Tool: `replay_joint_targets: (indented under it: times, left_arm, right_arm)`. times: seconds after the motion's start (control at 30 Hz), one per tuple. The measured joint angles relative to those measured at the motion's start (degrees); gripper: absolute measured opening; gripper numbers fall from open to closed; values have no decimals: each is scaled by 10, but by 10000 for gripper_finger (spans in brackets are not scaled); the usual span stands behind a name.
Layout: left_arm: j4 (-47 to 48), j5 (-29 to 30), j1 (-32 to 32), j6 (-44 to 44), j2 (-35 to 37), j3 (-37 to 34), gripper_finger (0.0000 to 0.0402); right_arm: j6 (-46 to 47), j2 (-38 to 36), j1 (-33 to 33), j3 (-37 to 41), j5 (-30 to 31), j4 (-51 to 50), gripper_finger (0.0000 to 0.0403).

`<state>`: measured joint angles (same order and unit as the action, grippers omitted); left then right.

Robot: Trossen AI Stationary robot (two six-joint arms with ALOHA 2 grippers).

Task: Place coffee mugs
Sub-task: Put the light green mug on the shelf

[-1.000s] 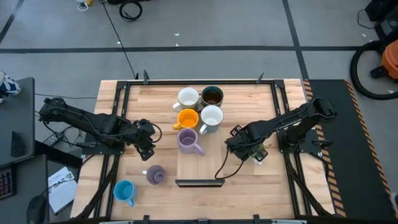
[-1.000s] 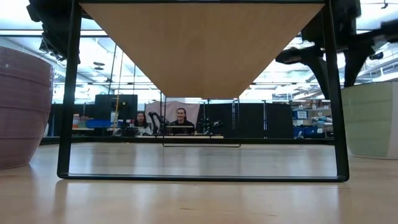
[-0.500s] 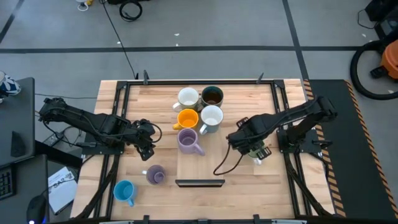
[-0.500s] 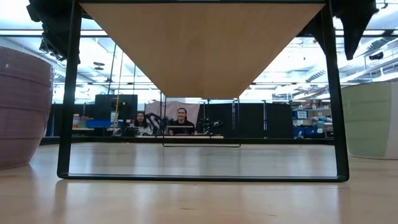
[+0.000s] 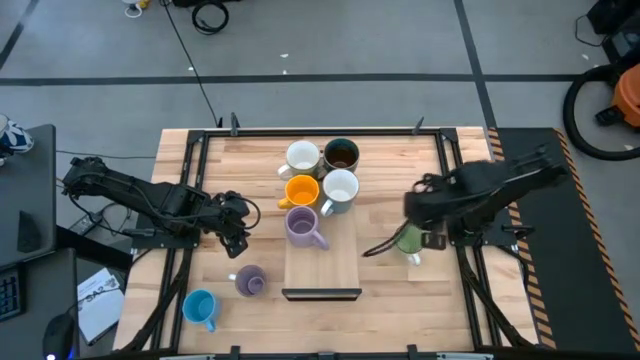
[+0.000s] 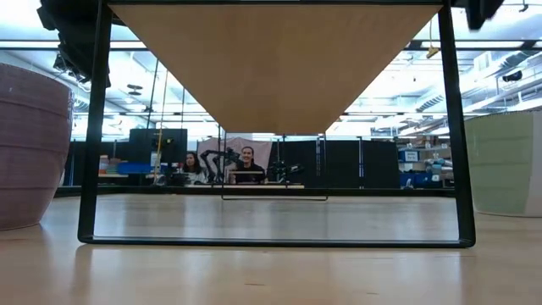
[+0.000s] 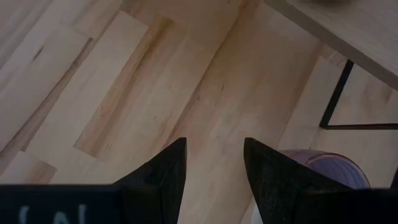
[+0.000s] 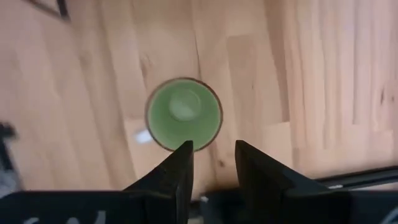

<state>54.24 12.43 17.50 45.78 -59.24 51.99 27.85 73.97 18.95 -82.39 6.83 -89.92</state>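
Table (image 5: 200, 160): pale wood planks, black frame. A low shelf (image 5: 322, 262) on thin black legs stands at the near middle.

Right arm (image 5: 500, 185) reaches in from the right. Right gripper (image 8: 211, 163) hangs above the green mug (image 8: 184, 114), not touching; jaws narrowly parted, empty. That mug stands upright right of the shelf.

Left arm (image 5: 130, 195) lies across the left side. Left gripper (image 7: 214, 165) is over bare wood, jaws parted, empty.

Mugs: white (image 5: 301, 157), dark grey (image 5: 341, 153), orange (image 5: 302, 191), second white (image 5: 340, 188) and lavender (image 5: 303, 226) cluster at the centre. Second lavender (image 5: 249, 281) and blue (image 5: 200, 307) stand near left.

Two people (image 6: 246, 165) sit far behind.
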Motion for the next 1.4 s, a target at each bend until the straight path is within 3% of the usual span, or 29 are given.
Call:
replay_joint_targets:
  times: [0.2,0.27,0.4,0.67,1.1,1.23,1.4]
  left_arm:
    - [0,31,0,0,0,0,167]
    - [0,37,0,0,0,0,167]
    - [0,39,0,0,0,0,167]
    - [0,39,0,0,0,0,167]
    - [0,39,0,0,0,0,167]
    - [0,39,0,0,0,0,167]
    - [0,39,0,0,0,0,167]
  right_arm:
    - [167,-116,54,16,98,24,124]
    - [231,-147,65,22,105,29,124]
    - [300,-182,74,37,83,60,124]
    - [305,-183,76,72,61,81,124]
    - [622,-169,76,202,12,31,124]
    - [660,-169,76,246,-28,36,124]
    - [670,-169,76,292,-35,90,124]
